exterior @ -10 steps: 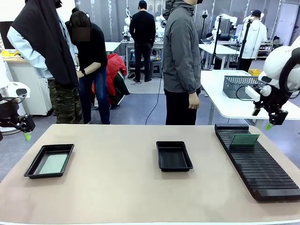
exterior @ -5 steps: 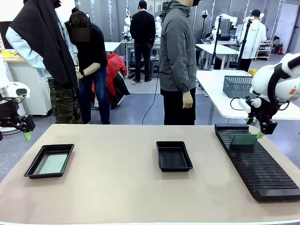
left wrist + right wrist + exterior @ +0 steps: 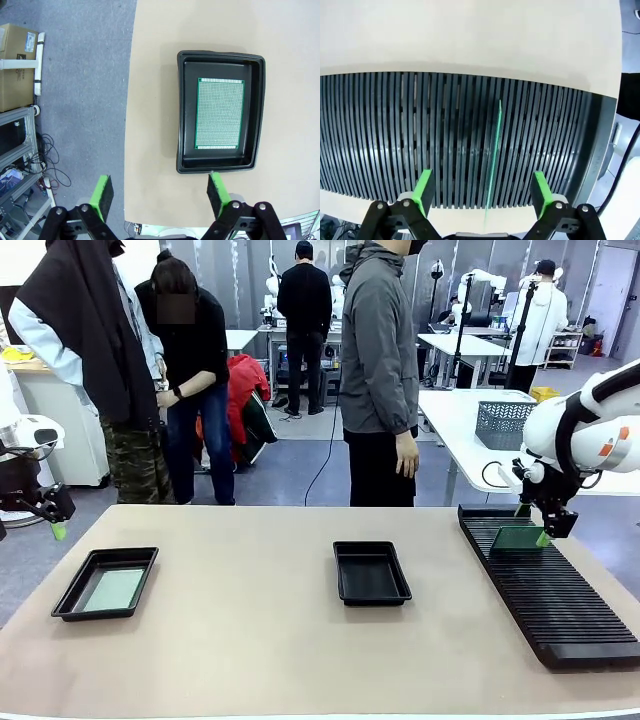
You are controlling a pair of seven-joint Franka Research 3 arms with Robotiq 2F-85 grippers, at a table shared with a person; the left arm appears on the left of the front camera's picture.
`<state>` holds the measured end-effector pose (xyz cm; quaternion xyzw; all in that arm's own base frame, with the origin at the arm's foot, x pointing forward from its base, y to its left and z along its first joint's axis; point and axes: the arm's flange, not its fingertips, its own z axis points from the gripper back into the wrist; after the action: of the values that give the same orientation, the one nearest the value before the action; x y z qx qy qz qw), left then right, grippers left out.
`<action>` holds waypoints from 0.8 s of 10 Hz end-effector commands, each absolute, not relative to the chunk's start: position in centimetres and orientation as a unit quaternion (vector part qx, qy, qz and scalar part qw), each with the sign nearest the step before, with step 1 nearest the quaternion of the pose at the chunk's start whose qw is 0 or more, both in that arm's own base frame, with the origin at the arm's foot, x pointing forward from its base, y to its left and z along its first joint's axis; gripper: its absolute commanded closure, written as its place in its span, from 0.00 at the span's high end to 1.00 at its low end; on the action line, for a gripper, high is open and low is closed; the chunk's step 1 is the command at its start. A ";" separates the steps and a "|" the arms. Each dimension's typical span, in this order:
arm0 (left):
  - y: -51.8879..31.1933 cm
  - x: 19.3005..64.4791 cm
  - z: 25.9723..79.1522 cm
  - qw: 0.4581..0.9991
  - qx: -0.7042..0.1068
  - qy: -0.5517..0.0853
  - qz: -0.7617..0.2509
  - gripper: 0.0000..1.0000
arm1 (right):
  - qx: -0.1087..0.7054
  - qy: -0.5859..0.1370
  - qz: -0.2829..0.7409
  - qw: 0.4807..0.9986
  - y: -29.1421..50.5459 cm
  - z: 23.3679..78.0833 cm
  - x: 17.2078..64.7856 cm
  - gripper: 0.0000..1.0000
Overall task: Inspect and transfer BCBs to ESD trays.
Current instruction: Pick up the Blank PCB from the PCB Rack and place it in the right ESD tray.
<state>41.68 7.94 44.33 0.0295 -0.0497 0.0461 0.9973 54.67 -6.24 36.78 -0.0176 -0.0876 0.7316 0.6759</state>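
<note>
As the right pincer (image 3: 481, 180) hangs open above the slotted rack (image 3: 395, 130), the BCB (image 3: 496, 145) stands edge-on between its jaws.

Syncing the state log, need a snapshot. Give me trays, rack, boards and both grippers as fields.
left tray: holds one flat board
middle tray: empty
rack: one standing board, upright in a slot near the far end
right gripper: open, straddling the standing board, pads apart from it
left gripper: open, holding nothing, off to the side of the left tray
</note>
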 end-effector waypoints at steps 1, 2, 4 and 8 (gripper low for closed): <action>7.9 41.8 44.2 0.997 0.030 -0.051 0.046 1.00 | -0.024 -0.103 0.723 0.683 -6.8 35.8 55.6 1.00; 7.9 41.8 44.2 0.997 0.030 -0.051 0.046 1.00 | -0.022 -0.103 0.721 0.684 -6.8 35.4 56.0 1.00; 7.9 41.8 44.2 0.997 0.030 -0.051 0.046 1.00 | -0.016 -0.105 0.719 0.687 -7.0 34.9 56.4 1.00; 7.9 41.8 44.2 0.997 0.030 -0.051 0.046 1.00 | -0.017 -0.086 0.725 0.683 -6.9 35.0 56.1 1.00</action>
<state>41.68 7.94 44.33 0.0295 -0.0497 0.0461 0.9973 56.23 -6.85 34.96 -0.0163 -0.0858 0.7254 0.6828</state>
